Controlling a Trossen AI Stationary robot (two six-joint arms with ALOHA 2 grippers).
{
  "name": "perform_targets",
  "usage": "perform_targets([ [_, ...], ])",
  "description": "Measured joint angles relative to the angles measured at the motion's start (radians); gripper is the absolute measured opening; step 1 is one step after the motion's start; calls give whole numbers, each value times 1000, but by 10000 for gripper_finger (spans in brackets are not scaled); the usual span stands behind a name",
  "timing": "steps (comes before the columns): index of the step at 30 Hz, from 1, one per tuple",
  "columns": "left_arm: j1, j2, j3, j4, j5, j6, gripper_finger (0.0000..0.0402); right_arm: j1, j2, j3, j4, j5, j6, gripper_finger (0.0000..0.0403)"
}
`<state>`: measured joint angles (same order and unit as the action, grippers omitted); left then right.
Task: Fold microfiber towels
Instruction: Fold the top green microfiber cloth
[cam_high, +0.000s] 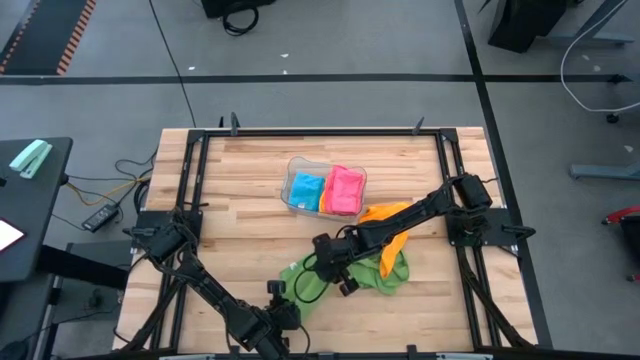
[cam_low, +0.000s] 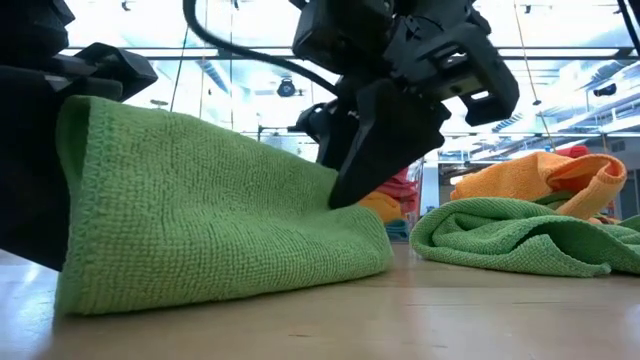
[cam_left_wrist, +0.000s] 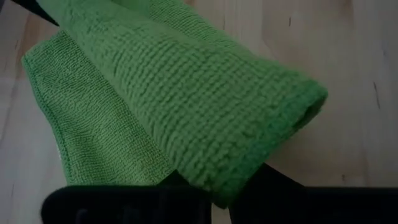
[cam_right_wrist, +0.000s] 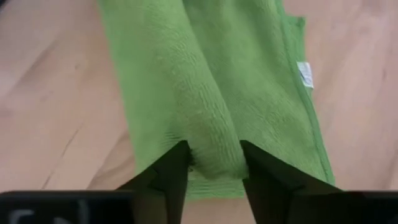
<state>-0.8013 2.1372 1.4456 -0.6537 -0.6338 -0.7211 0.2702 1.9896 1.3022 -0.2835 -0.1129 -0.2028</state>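
A: Two grippers are on one green towel (cam_high: 305, 275), which lies on the wooden table (cam_high: 240, 190) near its front edge, between the arms.

B: What does the left gripper (cam_high: 281, 313) have?

A: It sits at the near end of that towel. In its wrist view the fingers are closed on a thick fold of the green cloth (cam_left_wrist: 205, 118), which bulges out past them.

B: And the right gripper (cam_high: 330, 262)?

A: It is at the far end of the same towel. Its two dark fingers (cam_right_wrist: 168, 177) stand a little apart, with a ridge of green cloth (cam_right_wrist: 211, 118) lying between them and touching both. Whether they grip it or merely straddle it cannot be told.

B: Are the other towels nearby?

A: A second green towel (cam_high: 385, 272) is bunched just right of the first, with an orange towel (cam_high: 392, 222) lying crumpled against its far side, under the right arm. A blue towel (cam_high: 305, 190) and a pink towel (cam_high: 345, 190) sit folded side by side in a clear tray (cam_high: 296, 163) toward the middle of the table.

B: How does the held towel look from table height?

A: Draped in a low hump (cam_low: 210, 210), resting on the wood.
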Motion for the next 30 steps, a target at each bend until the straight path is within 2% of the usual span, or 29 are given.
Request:
perform_targets([
  [6, 0, 0, 0, -3, 0, 8, 28, -8, 0, 6, -42, 8, 45, 182],
  [14, 2, 0, 0, -5, 0, 25, 35, -13, -24, 103, -216, 8, 37, 186],
  [21, 6, 0, 0, -9, 2, 12, 19, 34, -30, 102, -134, 0, -11, 186],
  [30, 0, 0, 0, -17, 3, -4, 24, 46, -62, 50, -152, 4, -9, 186],
])
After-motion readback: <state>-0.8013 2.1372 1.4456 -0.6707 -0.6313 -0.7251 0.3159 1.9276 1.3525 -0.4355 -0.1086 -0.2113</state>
